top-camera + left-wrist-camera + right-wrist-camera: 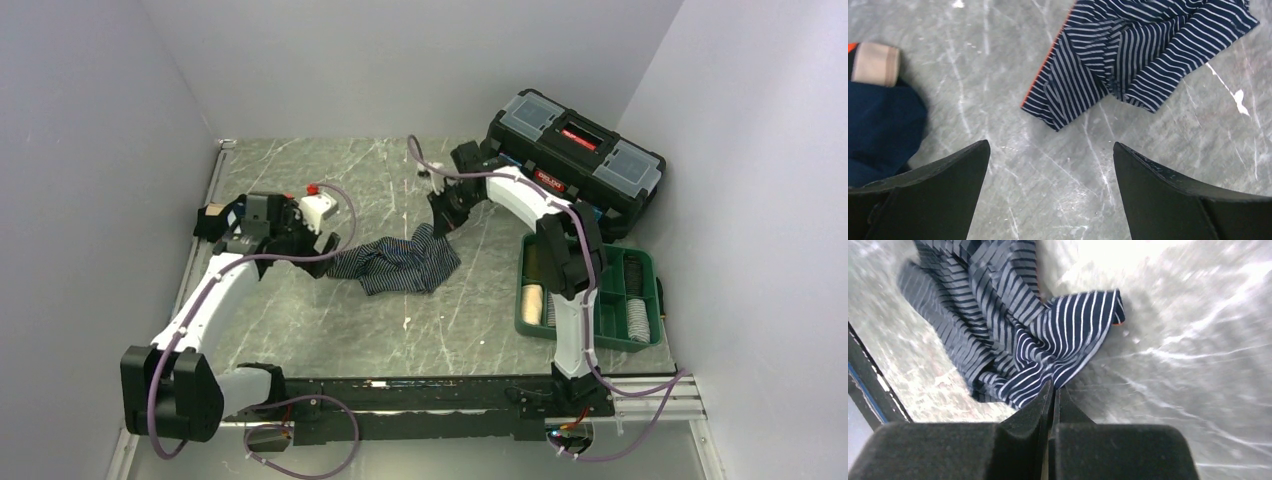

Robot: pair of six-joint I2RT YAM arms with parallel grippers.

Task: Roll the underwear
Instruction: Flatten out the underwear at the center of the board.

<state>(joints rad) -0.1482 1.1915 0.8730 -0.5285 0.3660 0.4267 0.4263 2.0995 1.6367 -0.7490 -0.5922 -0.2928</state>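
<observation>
While I watch from the top camera, the navy white-striped underwear (398, 262) lies crumpled on the grey marbled table (400, 335), one corner drawn up toward the right gripper (441, 222). The left gripper (318, 243) sits just left of the striped cloth. Further left of it, by the left wrist, is a dark bundle with a tan band (210, 222). Well to the right of the striped piece stands the green compartment tray (585, 340), holding a tan roll (532, 303) and a striped roll (637, 320). My right arm crosses over the tray's left half and hides part of it. Behind and to the right of the cloth is the black toolbox (575, 160) with its red labels.

On the left wrist camera, the left gripper (1050, 146) is spread wide with nothing in it, and bare table lies between it and the striped underwear (1128, 50) ahead. The cloth is folded over itself, with an orange edge along its left side. Left of it lies the dark bundle (883, 125), navy here, with its tan band.

On the right wrist camera, the right gripper (1053, 387) is clenched, its fingertips pressed together on the near edge of the striped underwear (1013, 330), whose folds bunch just above the tips. The far part of the cloth is blurred.
</observation>
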